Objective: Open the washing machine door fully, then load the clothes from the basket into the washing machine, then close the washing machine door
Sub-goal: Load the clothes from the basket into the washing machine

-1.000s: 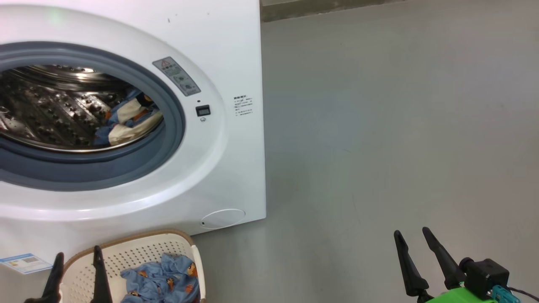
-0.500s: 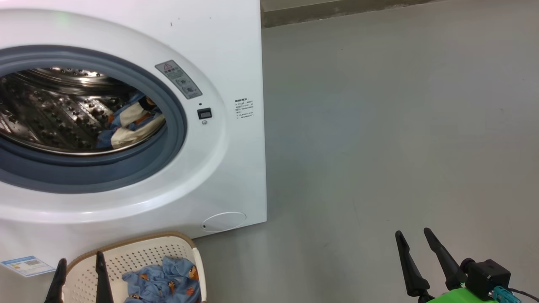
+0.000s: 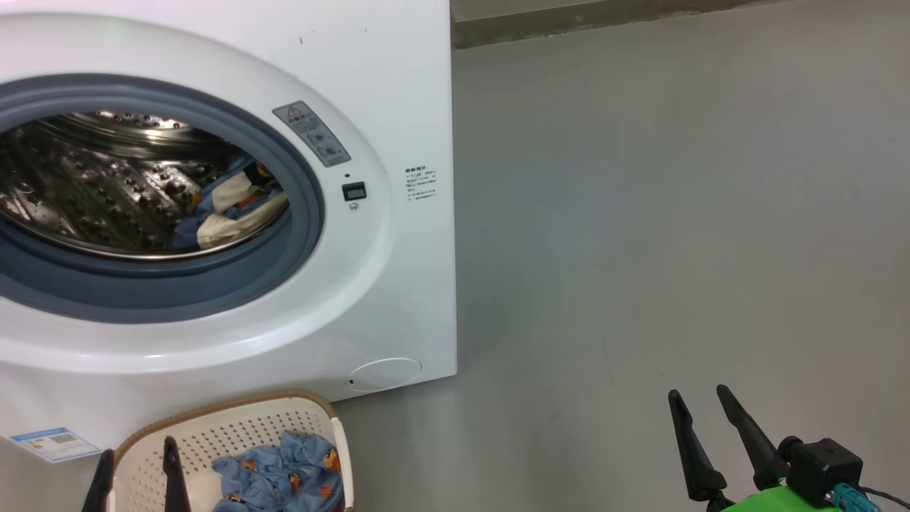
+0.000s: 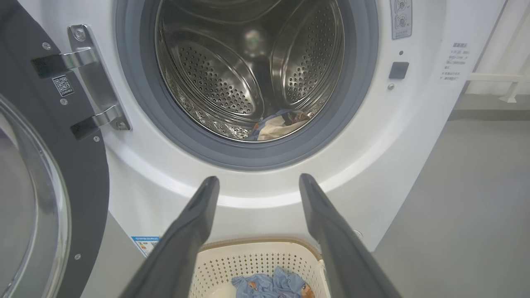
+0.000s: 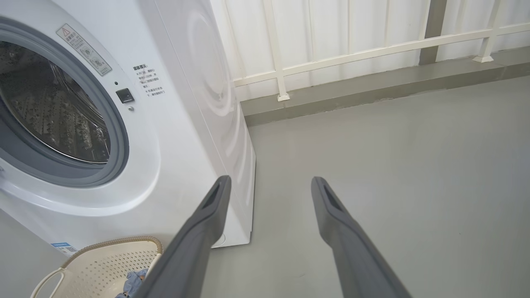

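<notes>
The white washing machine (image 3: 398, 92) stands open, its steel drum (image 4: 232, 70) holding one blue and cream garment (image 3: 227, 210) low at the right. The black-rimmed door (image 4: 62, 174) is swung out at the left of the left wrist view. On the floor in front sits the cream basket (image 3: 213, 427) with blue printed clothes (image 3: 284, 476) inside. My left gripper (image 3: 138, 466) hangs open over the basket's left part, empty; the left gripper (image 4: 256, 184) points at the machine's front. Over bare floor at the lower right, my right gripper (image 3: 704, 402) is open and empty.
Grey floor (image 3: 675, 213) stretches to the right of the machine. A white railing (image 5: 352, 54) on a low kerb runs behind it. A blue label (image 3: 53, 442) sticks to the machine's lower left front.
The head view has shifted slightly, so the machine and basket sit a little further right. The left gripper's fingertips show lower in the picture. The right gripper is unchanged.
</notes>
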